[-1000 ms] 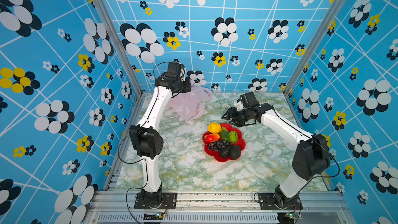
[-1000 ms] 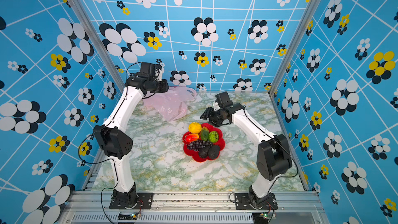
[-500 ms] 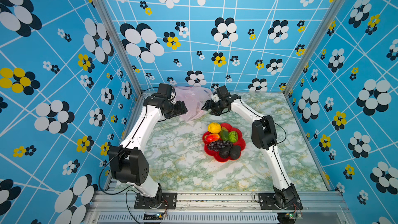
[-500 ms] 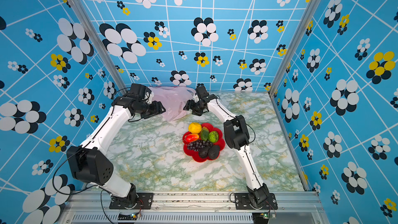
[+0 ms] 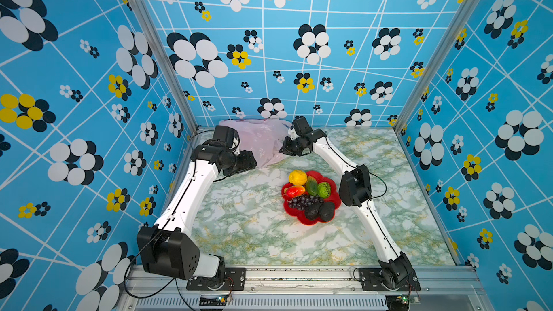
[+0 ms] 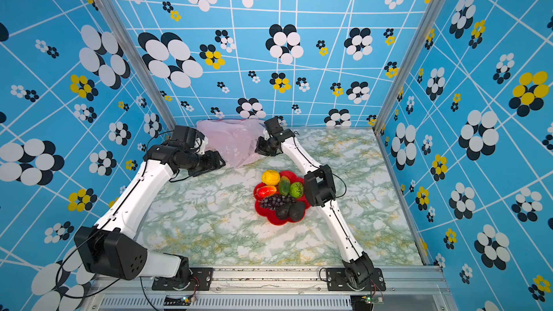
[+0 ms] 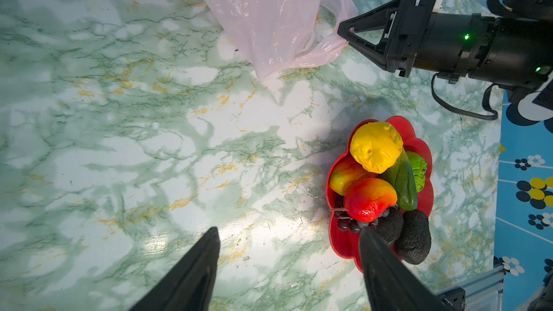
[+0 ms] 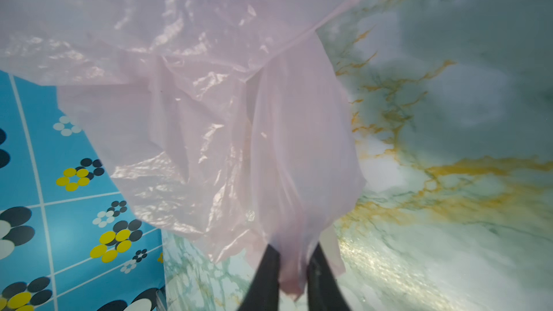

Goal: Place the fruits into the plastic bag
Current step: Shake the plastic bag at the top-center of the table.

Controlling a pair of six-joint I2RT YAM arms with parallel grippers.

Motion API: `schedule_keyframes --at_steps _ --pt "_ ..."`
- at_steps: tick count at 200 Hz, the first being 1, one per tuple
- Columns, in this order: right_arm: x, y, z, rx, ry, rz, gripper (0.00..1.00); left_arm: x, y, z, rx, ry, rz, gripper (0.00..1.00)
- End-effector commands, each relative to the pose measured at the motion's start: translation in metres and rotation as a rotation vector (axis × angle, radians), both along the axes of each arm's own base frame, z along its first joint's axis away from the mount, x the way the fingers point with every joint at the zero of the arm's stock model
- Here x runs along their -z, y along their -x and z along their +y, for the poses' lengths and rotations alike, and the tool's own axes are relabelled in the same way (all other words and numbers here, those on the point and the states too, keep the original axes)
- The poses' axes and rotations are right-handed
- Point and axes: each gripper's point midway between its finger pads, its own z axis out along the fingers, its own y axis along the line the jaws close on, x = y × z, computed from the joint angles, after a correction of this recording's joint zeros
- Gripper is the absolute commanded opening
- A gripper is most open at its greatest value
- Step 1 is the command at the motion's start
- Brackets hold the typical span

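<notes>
The right arm (image 5: 332,154) stretched low over the desk (image 5: 239,222) to the plastic bag (image 5: 260,142) at the back; the left arm hovered higher, short of it. The right hand (image 8: 291,260) pinched the bag's edge; the left hand (image 7: 287,234) was spread wide, holding nothing. The fruits (image 5: 311,188) sat in the red dish (image 5: 291,214).

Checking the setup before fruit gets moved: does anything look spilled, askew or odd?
Nothing spilled: the fruits all sit piled in the red dish. The one oddity is the plastic bag at the back of the table: it lies crumpled with no open mouth showing, one fold pinched between the jaws of the right gripper.
</notes>
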Motion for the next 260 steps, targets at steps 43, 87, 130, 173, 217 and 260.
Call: schedule_keyframes --at_steps 43,87,130,173,217,260 --pt "-0.116 -0.016 -0.044 0.099 0.157 -0.302 0.0 -0.025 0.024 0.009 -0.002 -0.024 -0.057 0.77" --pt "-0.282 0.002 -0.09 0.171 0.307 -0.731 0.0 -0.062 0.028 0.003 -0.009 0.049 -0.156 0.85" --pt "-0.378 0.048 -0.065 0.056 0.325 -1.05 0.0 -0.08 0.033 -0.009 -0.007 0.162 -0.226 0.89" --pt "-0.347 0.105 0.004 -0.347 0.462 -1.132 0.0 -0.093 0.034 -0.021 -0.025 0.314 -0.311 0.99" --pt "-0.379 0.096 -0.084 -0.161 0.352 -0.995 0.0 -0.111 0.036 -0.02 -0.04 0.338 -0.361 0.99" --pt "-0.431 0.103 -0.111 -0.081 0.187 -1.08 0.0 -0.14 0.034 -0.027 -0.048 0.406 -0.348 0.99"
